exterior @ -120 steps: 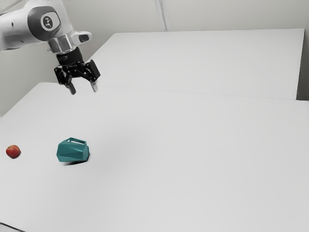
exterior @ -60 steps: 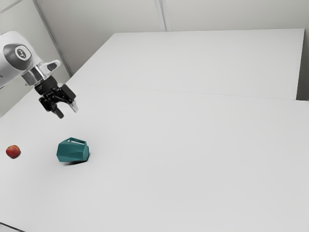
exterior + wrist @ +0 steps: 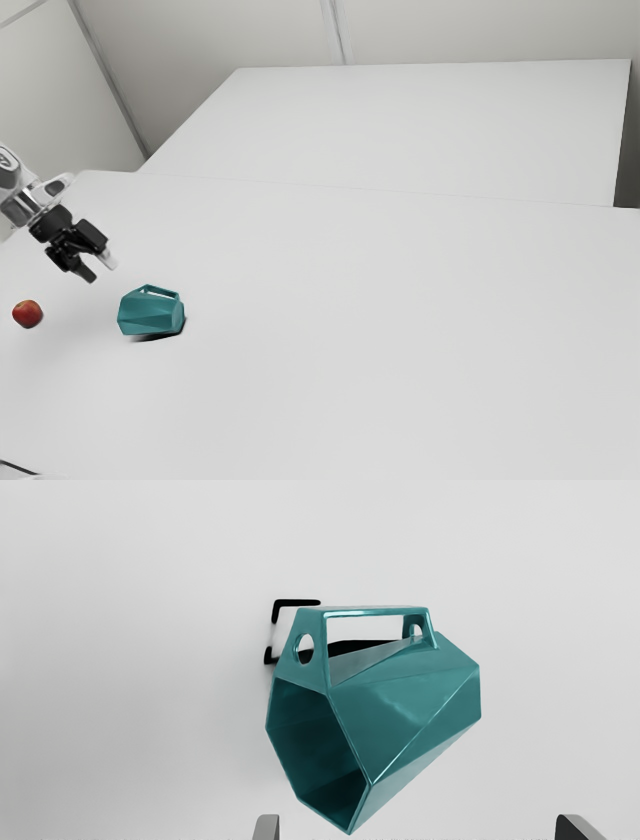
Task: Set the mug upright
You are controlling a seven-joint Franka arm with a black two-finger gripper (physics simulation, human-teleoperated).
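Note:
My gripper (image 3: pixel 96 270) hangs above the table at the exterior view's left, its fingers apart with nothing between them. Beside and below it, toward the exterior view's right, a teal faceted mug (image 3: pixel 151 313) lies on its side with the handle up. In the wrist view the mug (image 3: pixel 400 700) shows its dark open mouth and its handle, with a black shadow behind it. Fingertips of the open gripper (image 3: pixel 417 827) stand wide apart there, and a gap separates the gripper from the mug.
A red apple (image 3: pixel 27 314) rests on the white table (image 3: pixel 380 330), on the mug's far side toward the exterior view's left. A dark line (image 3: pixel 18 467) crosses the exterior view's bottom left corner.
My hand has come down and toward the exterior view's left, from high above the mug to low beside it, with a tilt. Mug and apple have stayed where they were.

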